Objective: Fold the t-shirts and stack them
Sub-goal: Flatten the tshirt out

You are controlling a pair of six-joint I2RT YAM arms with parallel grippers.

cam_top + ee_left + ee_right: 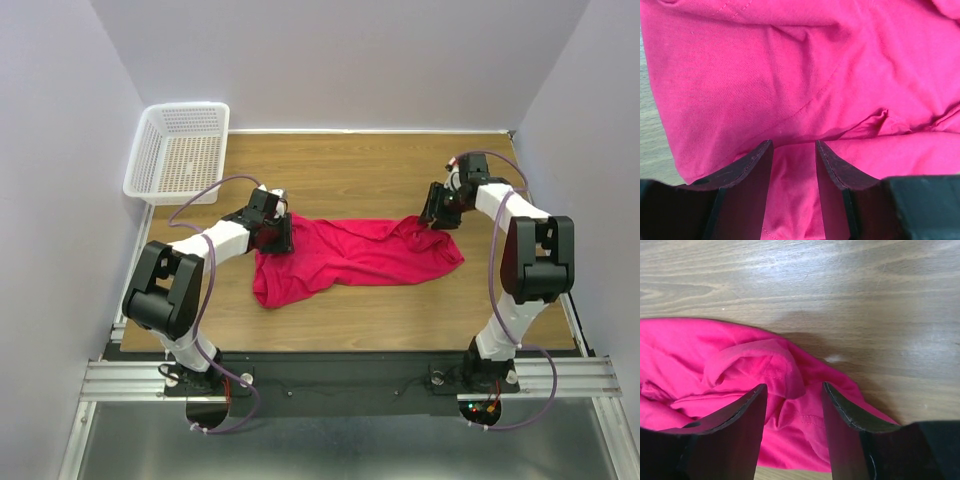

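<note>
Crimson-pink short-sleeved cloth t-shirt is lying rumpled and stretched sideways across the middle of the brown wood-grain table, not folded at all yet.

Going from the left: a white plastic mesh basket is sitting at the far left corner, hanging partly off the table edge and well apart from the shirt. Next, the left black two-finger gripper is pressing down at the shirt's left end, where the fabric is drooping toward the near edge in a wider lump. In the left wrist view its jaws are standing apart, with smooth pink cloth showing in the gap and a seam line running diagonally just ahead of the tips. Can't honestly tell if the fingers are touching the fabric or just hanging over it.

The middle of the shirt is looking thin and wrinkly.

Over on the right, the right black two-finger gripper is sitting at the shirt's far right corner. Its jaws are spread too, straddling a bunched-up hemmed fold, with bare wood just beyond.
</note>
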